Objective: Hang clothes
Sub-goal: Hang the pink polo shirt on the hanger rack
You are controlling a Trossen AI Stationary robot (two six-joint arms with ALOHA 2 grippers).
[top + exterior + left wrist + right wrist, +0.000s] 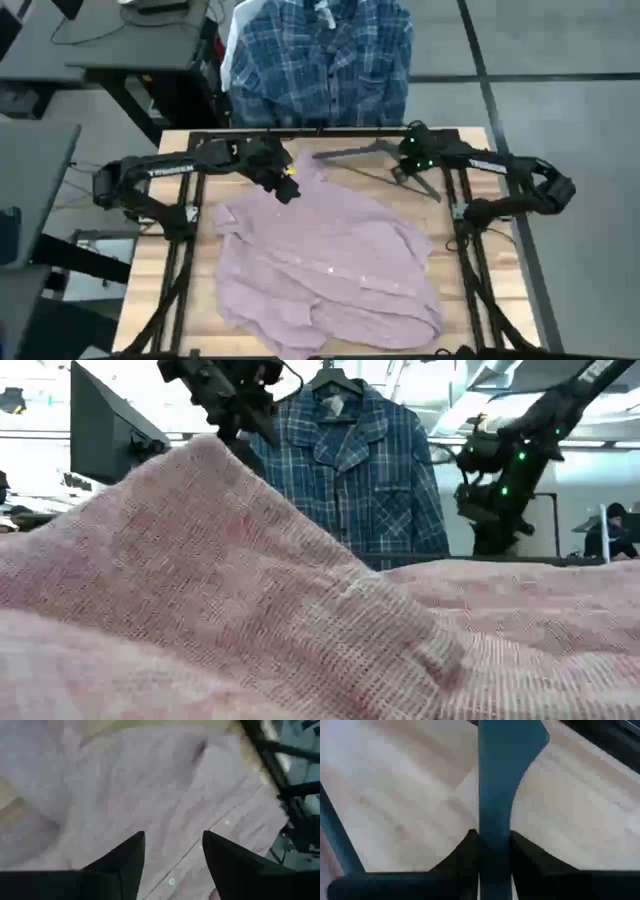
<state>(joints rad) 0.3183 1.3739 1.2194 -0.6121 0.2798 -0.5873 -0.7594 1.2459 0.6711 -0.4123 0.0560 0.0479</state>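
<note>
While the right hand [415, 160] is clamped on the hanger [375, 160], the pink shirt [325, 265] lies spread on the worktop [470, 310] directly under the open, empty left hand [282, 185], hanger just beside its collar.

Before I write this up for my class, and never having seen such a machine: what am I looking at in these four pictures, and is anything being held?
This is a two-armed robot at a wooden table. One picture looks straight down, one looks level across the tabletop, and two come from cameras on the wrists. A pink shirt lies spread on the table; a plaid shirt already hangs behind it. The left end effector hovers open above the pink shirt near its collar. The right end effector has shut on a dark hanger held up off the table near its far edge. The shirt itself is not gripped.
</note>
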